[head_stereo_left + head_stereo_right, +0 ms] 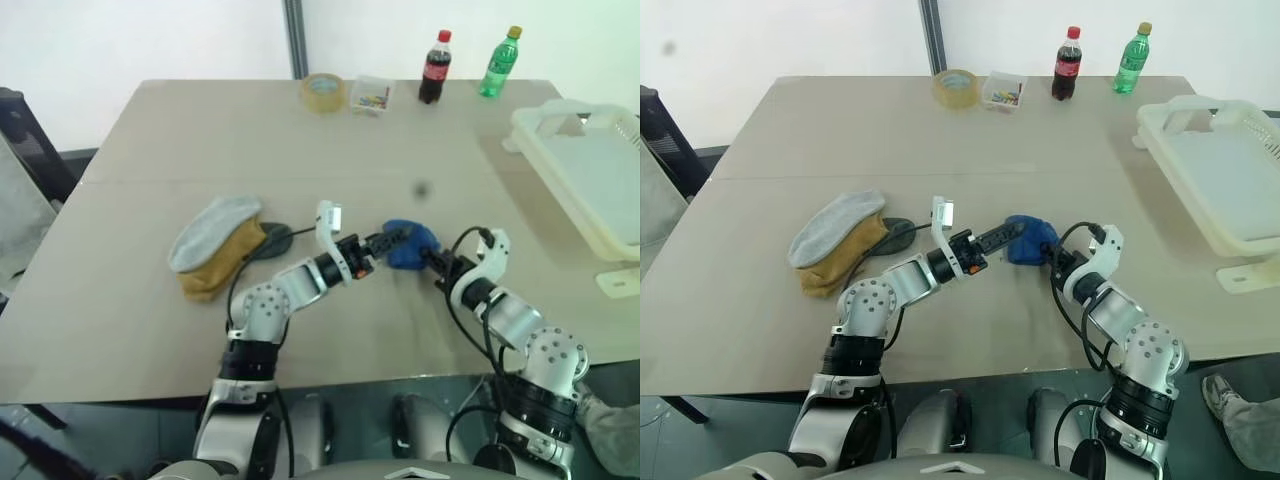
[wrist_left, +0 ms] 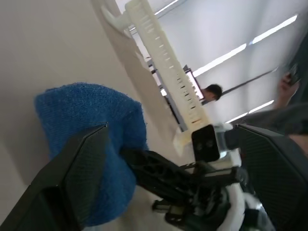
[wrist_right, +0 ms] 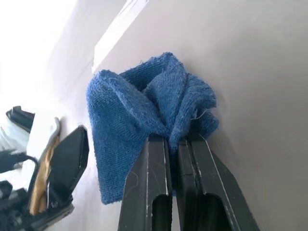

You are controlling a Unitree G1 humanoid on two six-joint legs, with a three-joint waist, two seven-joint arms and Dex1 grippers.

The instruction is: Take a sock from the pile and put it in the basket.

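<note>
**Blue sock pinched, basket waiting**

The basket (image 1: 600, 215) is sitting at the desk's (image 1: 200, 140) right edge, the pile (image 1: 215, 255) lying left. The right claw (image 3: 174, 144) is clenching the blue sock (image 3: 139, 120); the left claw (image 1: 395, 240) is gaping beside it. Next: lifting and carrying it rightward.

Nubby knit sock (image 3: 144, 110) (matt tabletop (image 1: 200, 140))

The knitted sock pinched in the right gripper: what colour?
Royal blue sock, plain knit, clearest in the right wrist view.
</note>
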